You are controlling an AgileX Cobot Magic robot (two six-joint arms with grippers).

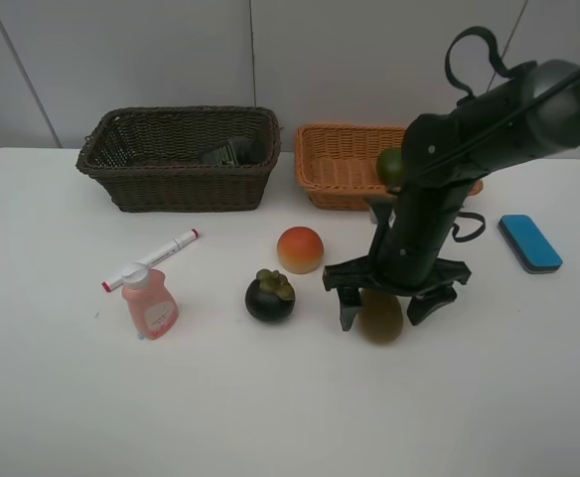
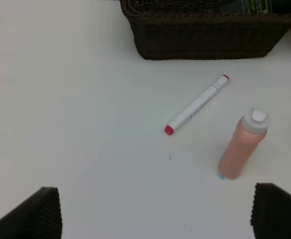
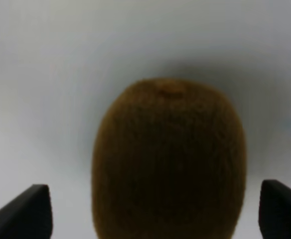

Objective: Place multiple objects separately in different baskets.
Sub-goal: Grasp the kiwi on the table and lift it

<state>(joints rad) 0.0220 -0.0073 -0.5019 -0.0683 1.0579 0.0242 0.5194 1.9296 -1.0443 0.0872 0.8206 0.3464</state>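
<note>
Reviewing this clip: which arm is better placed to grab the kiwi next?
Right. The right gripper hangs over the kiwi, open jaws on either side. The left gripper faces the marker and pink bottle instead.

Black arm, looped black cable, black two-fingered end effector

A high camera looks down over the white desk, facing the dark brown basket at the back. The left wrist camera, lower and nearer, faces that same basket; both views share the marker lying before it. The right wrist camera hangs very close over a blurred kiwi.
</note>
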